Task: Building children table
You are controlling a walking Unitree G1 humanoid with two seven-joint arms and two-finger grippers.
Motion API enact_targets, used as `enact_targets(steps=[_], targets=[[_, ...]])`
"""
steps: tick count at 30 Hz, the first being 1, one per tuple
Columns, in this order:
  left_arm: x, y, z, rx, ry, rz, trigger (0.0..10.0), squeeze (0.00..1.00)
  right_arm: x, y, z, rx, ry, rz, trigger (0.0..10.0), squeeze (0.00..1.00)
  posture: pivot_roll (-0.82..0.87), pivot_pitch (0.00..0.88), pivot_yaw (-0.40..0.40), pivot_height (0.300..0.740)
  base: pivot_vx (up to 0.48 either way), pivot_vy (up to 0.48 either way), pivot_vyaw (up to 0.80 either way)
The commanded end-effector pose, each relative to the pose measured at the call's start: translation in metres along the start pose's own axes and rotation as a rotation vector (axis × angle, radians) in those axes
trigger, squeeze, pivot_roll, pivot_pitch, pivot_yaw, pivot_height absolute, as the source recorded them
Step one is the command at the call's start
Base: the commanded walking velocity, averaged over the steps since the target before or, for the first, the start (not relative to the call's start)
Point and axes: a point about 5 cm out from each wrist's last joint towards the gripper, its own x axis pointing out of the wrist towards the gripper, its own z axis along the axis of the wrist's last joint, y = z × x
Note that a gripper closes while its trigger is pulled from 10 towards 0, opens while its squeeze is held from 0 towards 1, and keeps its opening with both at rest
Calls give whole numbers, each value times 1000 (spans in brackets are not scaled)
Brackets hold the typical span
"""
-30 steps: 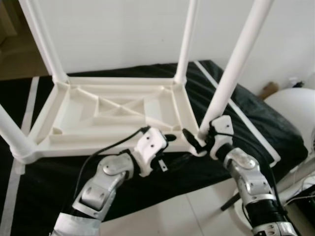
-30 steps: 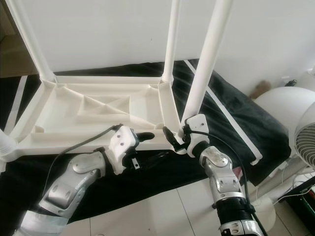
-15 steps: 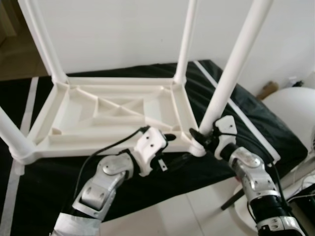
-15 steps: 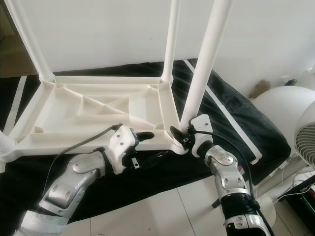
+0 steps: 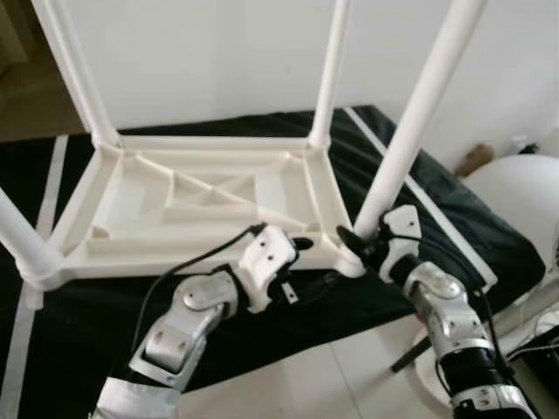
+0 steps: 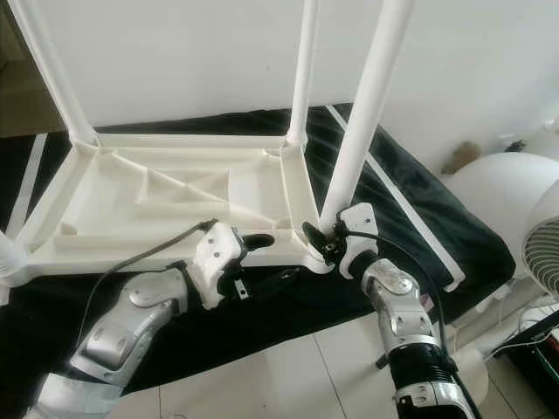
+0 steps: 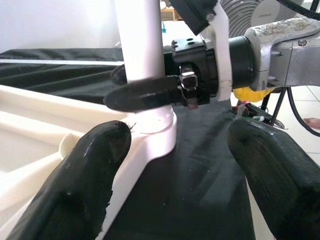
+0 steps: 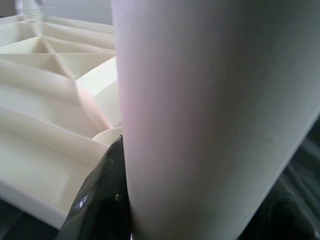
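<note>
Gripping low on the near right white plastic tube leg (image 5: 410, 131), the right tool (image 5: 360, 247) has its black fingers (image 7: 150, 92) clamped around it just above the corner socket. The upturned white plastic children's table (image 5: 201, 205) lies on a black mat with white stripes (image 5: 437, 201). The left tool (image 6: 262, 260) hovers at the table's near edge beside that corner, fingers (image 7: 97, 175) spread wide.

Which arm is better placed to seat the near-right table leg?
Right. The right gripper is shut on the leg just above its socket; the left gripper is open beside the frame.
</note>
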Motion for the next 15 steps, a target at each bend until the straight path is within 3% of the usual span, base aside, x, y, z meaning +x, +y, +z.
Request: enact_targets(steps=[1, 6, 15], targets=[[-2, 1, 0, -5, 4, 30, 10000, 0, -3, -6, -6, -4, 45, -69, 10000, 0, -18, 52, -34, 740, 0, 0, 0], [-3, 0, -1, -8, 6, 31, 10000, 0, -3, -4, -7, 6, 57, -130, 10000, 0, -18, 54, -34, 740, 0, 0, 0], [-3, -1, -1, -15, 9, 30, 10000, 0, -6, 0, -7, 85, 50, -424, 10000, 0, -25, 55, -31, 740, 0, 0, 0]])
